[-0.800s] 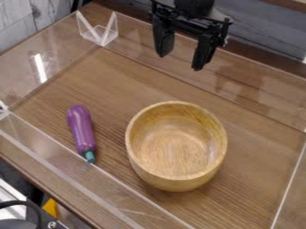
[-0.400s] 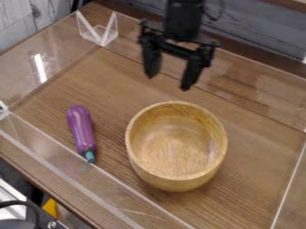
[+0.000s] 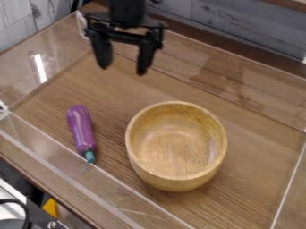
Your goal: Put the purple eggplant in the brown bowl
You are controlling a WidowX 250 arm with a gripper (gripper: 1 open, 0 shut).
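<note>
Since the earlier frames the tool [image 3: 123, 60] has been carried from the right of the far edge across to the left, and it is now seen hanging above the wooden counter [image 3: 227, 80], beyond the purple eggplant [image 3: 80, 129] and well apart from it. Its two dark fingers are spread wide and pointed downward, with nothing between them; this spread is judged to be kept in readiness for a grasp not yet made.

The purple eggplant is laid flat on the counter to the left of the brown bowl [image 3: 177, 145], near it but not touching, with its teal stem tip turned toward the near edge. The brown bowl is set upright and is seen to be empty (so the placing has not been done). A path from eggplant to bowl is judged short and unobstructed.

Clear walls are placed around the working area, and glare on them blurs the far left corner. The arm above the tool is cut off by the top edge, and the height of the fingertips over the counter cannot be judged with certainty.
</note>
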